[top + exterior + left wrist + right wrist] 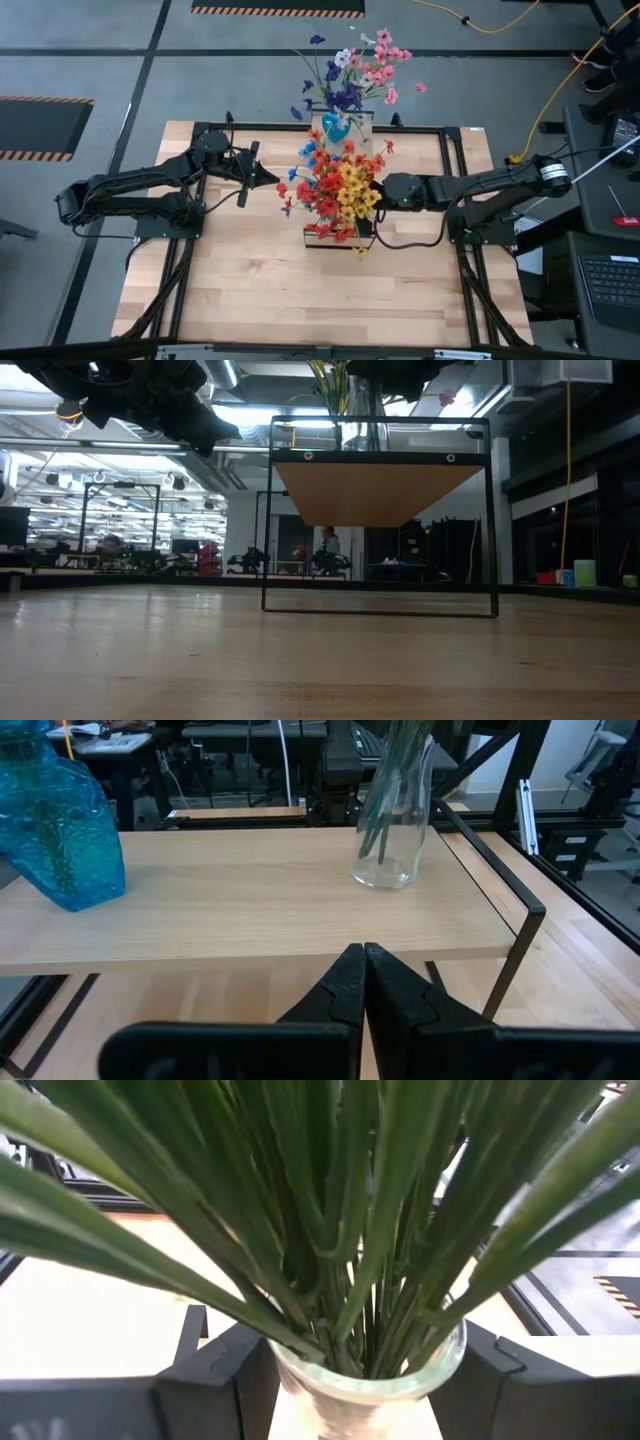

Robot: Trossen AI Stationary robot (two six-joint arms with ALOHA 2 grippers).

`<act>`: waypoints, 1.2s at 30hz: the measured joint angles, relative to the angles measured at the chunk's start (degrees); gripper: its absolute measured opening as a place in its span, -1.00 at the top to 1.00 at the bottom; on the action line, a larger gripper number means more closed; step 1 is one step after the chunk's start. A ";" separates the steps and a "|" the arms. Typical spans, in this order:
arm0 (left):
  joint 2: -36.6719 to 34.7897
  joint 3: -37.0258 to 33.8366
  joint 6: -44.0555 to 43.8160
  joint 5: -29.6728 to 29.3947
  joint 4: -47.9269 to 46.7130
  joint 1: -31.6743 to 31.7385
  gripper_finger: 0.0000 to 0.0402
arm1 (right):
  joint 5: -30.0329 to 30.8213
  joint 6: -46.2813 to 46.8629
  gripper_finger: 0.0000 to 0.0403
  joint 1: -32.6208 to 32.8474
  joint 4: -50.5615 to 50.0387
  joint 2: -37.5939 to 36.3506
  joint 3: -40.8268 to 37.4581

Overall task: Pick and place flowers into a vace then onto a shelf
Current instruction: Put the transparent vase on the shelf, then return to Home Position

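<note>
Green stems fill the right wrist view, all bunched down into the clear glass vase [365, 1370]. Right beside the glass, one on each side, stand the two dark fingers [215, 1365] of the right gripper [378, 193]. They sit at the mouth of the vase, very close to it. I cannot tell if they press on it yet, because the glass hides the touching spot.

A bit farther off, the left gripper [362, 982] has its fingers squeezed tight together with nothing between them. It hangs just in front of the shelf [250, 890], pointing at it.

On the shelf stand two vases. The clear one holds the red, orange and yellow flowers [338, 190]. The blue vase [55, 825] stands apart from it, toward the far end, with blue, white and pink flowers [355, 70].

From the low view, the shelf's pale wood top sits high on thin black legs [380, 600] on the wooden table [300, 660].

I think the clear vase is heavy at the bottom and smooth, so it could slip. It would break if it fell. The flowers are light and bendy. The best place to hold is low round the glass, not the stems.
</note>
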 joint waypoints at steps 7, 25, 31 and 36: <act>0.00 0.00 0.00 -0.01 0.02 0.00 0.99 | 0.00 0.04 0.05 0.00 -0.35 -0.02 0.00; 0.00 0.00 -0.17 -0.02 0.07 0.00 0.97 | 0.01 -2.22 -0.42 0.00 -2.16 -0.88 -0.22; 0.00 0.00 -0.15 -0.02 0.02 0.01 0.97 | 0.02 -1.80 -0.42 0.00 -5.09 -3.55 -0.17; 0.00 0.00 -0.04 -0.02 -0.12 0.00 0.99 | 0.00 -1.25 -0.41 0.00 -8.10 -5.04 -0.15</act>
